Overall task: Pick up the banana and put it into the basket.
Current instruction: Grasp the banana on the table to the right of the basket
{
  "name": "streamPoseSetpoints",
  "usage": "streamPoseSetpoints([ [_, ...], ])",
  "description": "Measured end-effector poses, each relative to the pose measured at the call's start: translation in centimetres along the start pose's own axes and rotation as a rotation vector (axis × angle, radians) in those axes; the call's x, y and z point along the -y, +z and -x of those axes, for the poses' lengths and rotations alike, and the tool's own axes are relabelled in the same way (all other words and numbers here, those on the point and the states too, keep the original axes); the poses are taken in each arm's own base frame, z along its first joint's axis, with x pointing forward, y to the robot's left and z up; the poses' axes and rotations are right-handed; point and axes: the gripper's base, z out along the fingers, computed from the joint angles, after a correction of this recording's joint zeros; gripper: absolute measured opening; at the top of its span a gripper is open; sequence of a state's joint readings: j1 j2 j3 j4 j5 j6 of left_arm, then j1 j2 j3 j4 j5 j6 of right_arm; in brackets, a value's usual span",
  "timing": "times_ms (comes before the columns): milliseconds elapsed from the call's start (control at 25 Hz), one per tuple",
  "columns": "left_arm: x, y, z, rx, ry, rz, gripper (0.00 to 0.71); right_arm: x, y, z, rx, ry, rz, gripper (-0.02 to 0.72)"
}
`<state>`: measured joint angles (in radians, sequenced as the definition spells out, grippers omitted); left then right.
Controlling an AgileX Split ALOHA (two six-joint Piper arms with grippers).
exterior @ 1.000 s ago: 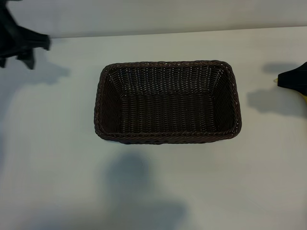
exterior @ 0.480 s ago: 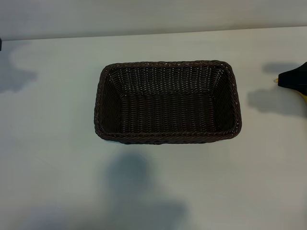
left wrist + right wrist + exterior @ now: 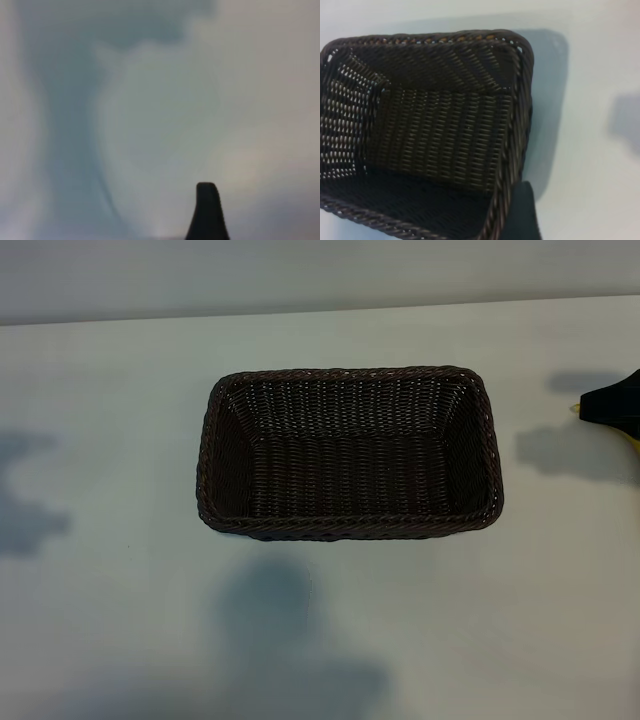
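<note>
In the middle of the pale, flat surface (image 3: pixel 110 640) sits the rectangular dark brown woven wicker basket (image 3: pixel 350 452), its long axis running across the exterior view, and I see nothing inside it. There is bare room on every side of it, so an approach over the braided rim looks unobstructed from either end.

At the far right edge of that view my right claw (image 3: pixel 612 408) shows only as a black tip, with a thin sliver of curved yellow banana (image 3: pixel 632 442) peeking out just below it. That is all I can see of the fruit, so I cannot tell its long axis, nor whether the claw is touching it. The jaws stand wide apart, and I judge nothing is gripped yet. The right wrist view looks back over the basket's near corner (image 3: pixel 520 55), so the basket lies just beside this arm toward the middle of the surface.

My left claw (image 3: pixel 207 212), jaws also spread, shows only one dark fingertip over bare surface. It is out of the exterior view, leaving only a shadow at the left. The right arm is plainly nearer the banana, so I would work with it.
</note>
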<state>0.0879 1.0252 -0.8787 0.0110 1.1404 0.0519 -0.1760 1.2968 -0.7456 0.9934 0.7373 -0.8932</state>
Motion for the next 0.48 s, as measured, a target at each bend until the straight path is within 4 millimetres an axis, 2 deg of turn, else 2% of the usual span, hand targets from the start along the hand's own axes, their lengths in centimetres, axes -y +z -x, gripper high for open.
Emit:
streamPoseSetpoints([
  [240,0.4,-0.2,-7.3,0.149,-0.004,0.008,0.57,0.0,0.0,0.0,0.0,0.001,0.0,0.581],
  [480,0.7,1.2,-11.6,0.315,-0.008,0.018,0.57,0.0,0.0,0.0,0.0,0.003,0.0,0.581],
])
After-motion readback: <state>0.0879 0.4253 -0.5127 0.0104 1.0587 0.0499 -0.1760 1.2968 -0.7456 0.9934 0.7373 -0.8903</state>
